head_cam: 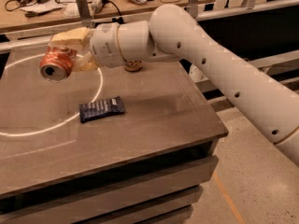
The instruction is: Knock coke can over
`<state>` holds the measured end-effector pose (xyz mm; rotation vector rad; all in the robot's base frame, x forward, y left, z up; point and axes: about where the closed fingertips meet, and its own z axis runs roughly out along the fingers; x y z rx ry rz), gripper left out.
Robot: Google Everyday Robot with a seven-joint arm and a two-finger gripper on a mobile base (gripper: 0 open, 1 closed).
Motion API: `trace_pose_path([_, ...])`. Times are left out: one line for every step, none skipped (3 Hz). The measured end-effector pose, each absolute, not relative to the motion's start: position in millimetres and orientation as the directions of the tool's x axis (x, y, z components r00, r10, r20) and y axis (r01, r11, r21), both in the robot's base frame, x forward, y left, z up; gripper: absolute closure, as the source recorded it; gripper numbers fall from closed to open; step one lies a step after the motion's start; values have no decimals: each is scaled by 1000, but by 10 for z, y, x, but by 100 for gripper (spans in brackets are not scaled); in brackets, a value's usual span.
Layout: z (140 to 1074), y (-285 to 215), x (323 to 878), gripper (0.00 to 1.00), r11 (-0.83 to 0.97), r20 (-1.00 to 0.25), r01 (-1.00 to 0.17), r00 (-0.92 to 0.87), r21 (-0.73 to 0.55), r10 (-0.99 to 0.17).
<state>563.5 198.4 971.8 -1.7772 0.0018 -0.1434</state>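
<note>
The coke can (56, 65), red-orange with a silver top, is held in the air with the top facing the camera, above the far left of the brown table (154, 120). My gripper (66, 54) is shut on the coke can. One tan finger (70, 37) lies over it and the other shows at its right side. The can hangs well above the table.
A gold-brown can (134, 66) stands behind the wrist, mostly hidden. A dark blue snack bar (101, 108) lies mid-table. A thin ring of light (96, 94) curves over the table's left part. A cluttered workbench (56, 3) stands behind. The table's right edge drops to the floor.
</note>
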Motion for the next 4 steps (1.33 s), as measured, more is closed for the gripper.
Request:
trace_pose_path([9707, 1884, 5479, 100, -248, 401, 372, 913, -894, -77])
trace_pose_path([9730, 1861, 5445, 100, -267, 576, 535, 811, -802, -103])
trace_pose_path([9757, 1878, 5438, 100, -268, 608, 567, 788, -779, -99])
trace_pose_path([9685, 1959, 5375, 100, -263, 650, 619, 758, -740, -45])
